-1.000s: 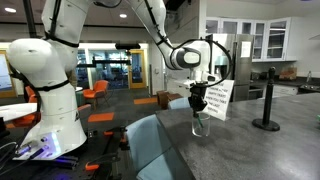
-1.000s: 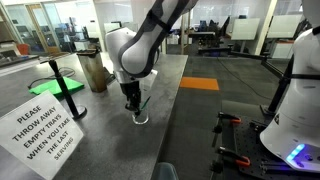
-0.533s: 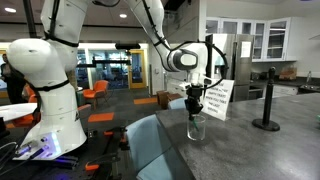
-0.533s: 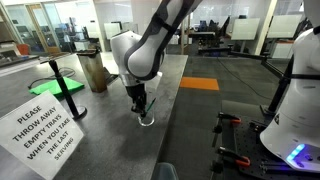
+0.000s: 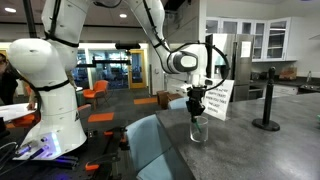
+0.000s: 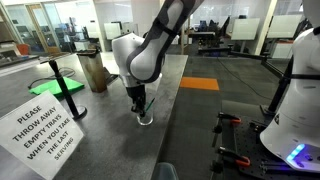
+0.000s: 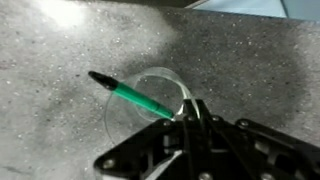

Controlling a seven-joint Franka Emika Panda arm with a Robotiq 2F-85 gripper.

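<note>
A clear drinking glass (image 5: 197,129) stands upright on the grey speckled countertop (image 5: 240,150); it also shows as the glass (image 6: 146,119) in both exterior views. My gripper (image 5: 197,104) hangs straight above it, fingers pointing down at its rim. In the wrist view the gripper (image 7: 190,118) is shut on the rim of the glass, which holds a green marker (image 7: 137,96) with a black tip. The marker slants across the mouth of the glass (image 7: 160,72). From the side, the gripper (image 6: 139,106) sits just over the glass.
A white printed sign (image 5: 217,98) stands behind the glass; the same sign (image 6: 40,125) fills the near left corner. A black stanchion post (image 5: 267,100) stands on the counter farther along. A brown bin (image 6: 97,72) and a green-based stand (image 6: 60,86) are behind.
The gripper has shifted slightly sideways and settled a little lower, still holding the glass by its rim. The glass has moved with the gripper.
</note>
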